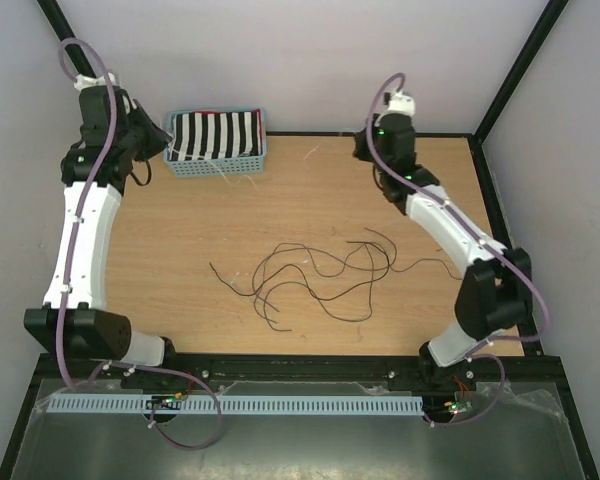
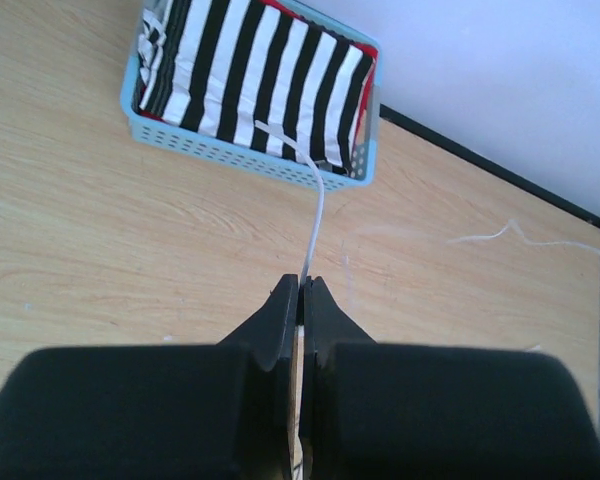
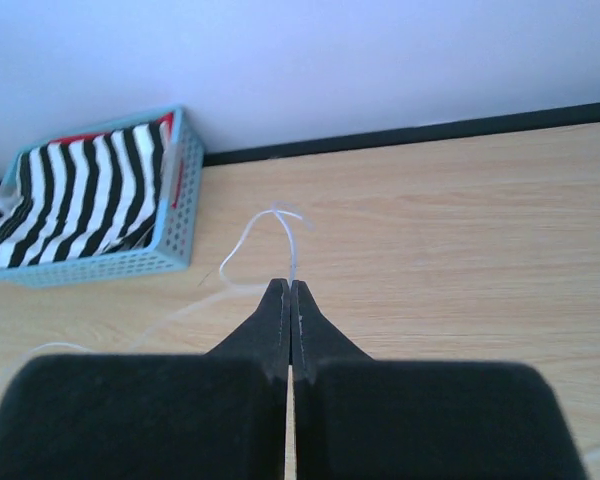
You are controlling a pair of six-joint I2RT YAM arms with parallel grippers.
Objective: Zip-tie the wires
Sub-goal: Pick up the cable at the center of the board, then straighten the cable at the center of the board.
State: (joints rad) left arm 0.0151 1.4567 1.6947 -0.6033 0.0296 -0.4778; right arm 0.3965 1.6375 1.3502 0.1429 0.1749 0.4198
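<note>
Blue basket (image 2: 230, 155) holds striped cloth (image 2: 260, 80); left pincer (image 2: 302, 285) clamps a white strip (image 2: 318, 215), right pincer (image 3: 290, 290) clenched.

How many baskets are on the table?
1: a blue basket holding striped cloth, at the table's far edge, left side, near the left gripper. Nothing suggests another is hidden.

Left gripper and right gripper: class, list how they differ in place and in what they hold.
The left gripper pinches a white strip in the air; the right gripper has its tips at a thin clear strand, grip unclear. Left sits near the basket, right farther off. Both are shut, away from the wires.
</note>
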